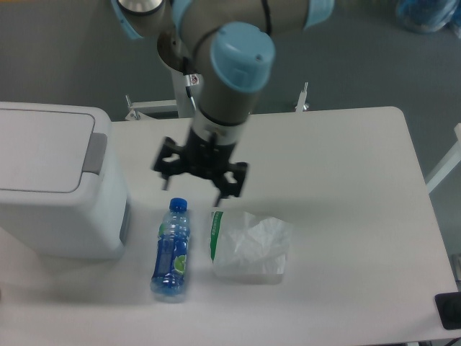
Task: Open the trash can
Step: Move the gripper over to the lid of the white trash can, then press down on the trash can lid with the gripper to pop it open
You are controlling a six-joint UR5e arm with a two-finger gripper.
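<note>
Table (346,216) carries the trash can (54,191) at its far left edge, lid shut, grey push tab (95,152) on the lid's right side. My claw (200,171) hangs right of that tab, fingers spread and empty, above the bottle (171,249); I judge a leftward reach comes next.

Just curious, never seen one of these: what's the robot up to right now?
Gripper open, empty, above the table between bin and bag. Trash can lid down, untouched. Bottle and plastic bag lie nearer the front, not blocking the way.
</note>
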